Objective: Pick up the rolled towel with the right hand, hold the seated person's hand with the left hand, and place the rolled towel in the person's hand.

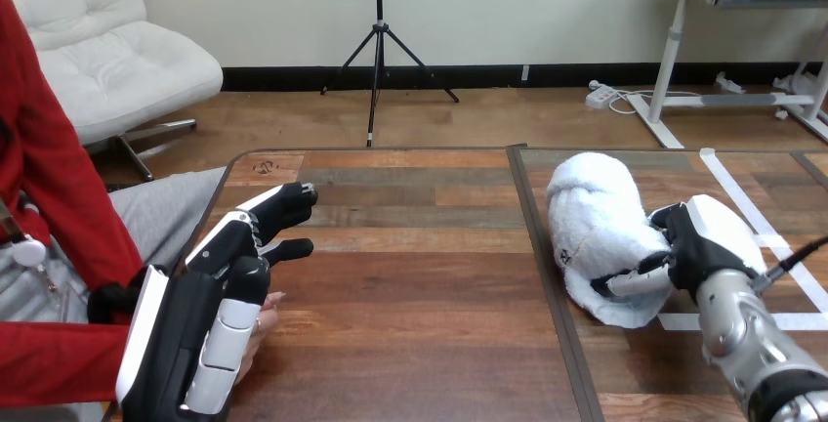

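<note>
Within the right hand's curled fingers, the rolled towel is being gripped on the table.
Under the left hand, its fingers outstretched, the person's hand is being covered.

Rolled towel on table, right; left hand over person's hand, left.

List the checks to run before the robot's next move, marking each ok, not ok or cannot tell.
1. Grip of right robot hand on rolled towel: ok, thumb curled into it.
2. Towel lifted off table: not ok, it lies there.
3. Hold of left robot hand on person's hand: not ok, fingers straight, over it.
4. Person's palm facing up: cannot tell.
</note>
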Tool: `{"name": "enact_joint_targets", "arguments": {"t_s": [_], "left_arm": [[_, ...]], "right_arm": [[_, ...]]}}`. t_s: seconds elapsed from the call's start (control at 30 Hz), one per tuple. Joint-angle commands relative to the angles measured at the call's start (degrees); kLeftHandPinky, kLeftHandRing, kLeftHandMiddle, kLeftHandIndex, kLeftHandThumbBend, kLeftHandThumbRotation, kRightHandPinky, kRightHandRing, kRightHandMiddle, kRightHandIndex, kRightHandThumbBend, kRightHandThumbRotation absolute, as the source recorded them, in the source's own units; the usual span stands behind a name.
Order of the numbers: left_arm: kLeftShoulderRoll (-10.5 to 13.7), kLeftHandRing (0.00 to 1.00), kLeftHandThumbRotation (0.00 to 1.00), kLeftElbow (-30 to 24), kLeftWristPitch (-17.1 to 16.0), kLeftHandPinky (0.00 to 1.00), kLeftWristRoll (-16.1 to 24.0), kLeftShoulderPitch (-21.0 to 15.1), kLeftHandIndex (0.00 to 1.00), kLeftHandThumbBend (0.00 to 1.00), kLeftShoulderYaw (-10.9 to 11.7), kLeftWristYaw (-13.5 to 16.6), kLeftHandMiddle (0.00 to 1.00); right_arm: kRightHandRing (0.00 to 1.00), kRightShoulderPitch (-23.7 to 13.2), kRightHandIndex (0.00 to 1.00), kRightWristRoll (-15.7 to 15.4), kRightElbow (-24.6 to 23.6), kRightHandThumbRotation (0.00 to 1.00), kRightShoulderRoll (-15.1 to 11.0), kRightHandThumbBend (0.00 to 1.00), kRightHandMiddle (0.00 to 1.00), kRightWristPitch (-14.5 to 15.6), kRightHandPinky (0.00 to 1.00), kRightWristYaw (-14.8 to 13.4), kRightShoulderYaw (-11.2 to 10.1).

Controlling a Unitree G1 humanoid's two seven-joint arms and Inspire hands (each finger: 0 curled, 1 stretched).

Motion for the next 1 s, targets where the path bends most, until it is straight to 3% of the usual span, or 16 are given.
{"name": "enact_joint_targets", "arguments": {"t_s": [0.0, 0.23, 0.7, 0.83, 0.97], "left_arm": [[-0.6, 0.84, 1.00, -0.7, -1.2, 0.74, 0.6, -1.2, 0.77, 0.72, 0.4, 0.3, 0.83], [-0.5, 0.85, 1.00, -0.9, -0.5, 0.74, 0.7, -0.9, 0.77, 0.76, 0.8, 0.8, 0.83], [0.5, 0.83, 0.94, 1.5, -0.4, 0.75, 0.3, -2.4, 0.76, 0.80, 2.6, 0.8, 0.81], [0.8, 0.82, 0.92, 2.5, -0.5, 0.74, 2.3, -3.1, 0.75, 0.79, 3.9, 1.7, 0.80], [1.2, 0.81, 0.91, 3.4, -1.3, 0.72, 4.2, -3.7, 0.75, 0.75, 4.9, 2.4, 0.79]], "right_arm": [[0.43, -0.4, 0.48, 1.5, -1.3, 0.00, 1.9, 0.71, 0.48, -4.1, 0.38, -2.4, -1.7], [0.41, 0.8, 0.49, 3.3, -2.6, 0.00, 1.9, 0.69, 0.45, -10.3, 0.37, -4.4, -3.6], [0.39, 3.0, 0.49, 3.8, -5.1, 0.00, 1.3, 0.68, 0.43, -20.3, 0.35, -8.8, -5.1], [0.39, 4.1, 0.48, 3.0, -6.4, 0.00, 0.5, 0.69, 0.44, -25.0, 0.35, -11.2, -4.9], [0.40, 4.9, 0.48, 3.4, -7.5, 0.00, 0.2, 0.69, 0.44, -28.2, 0.36, -11.9, -5.4]]}}
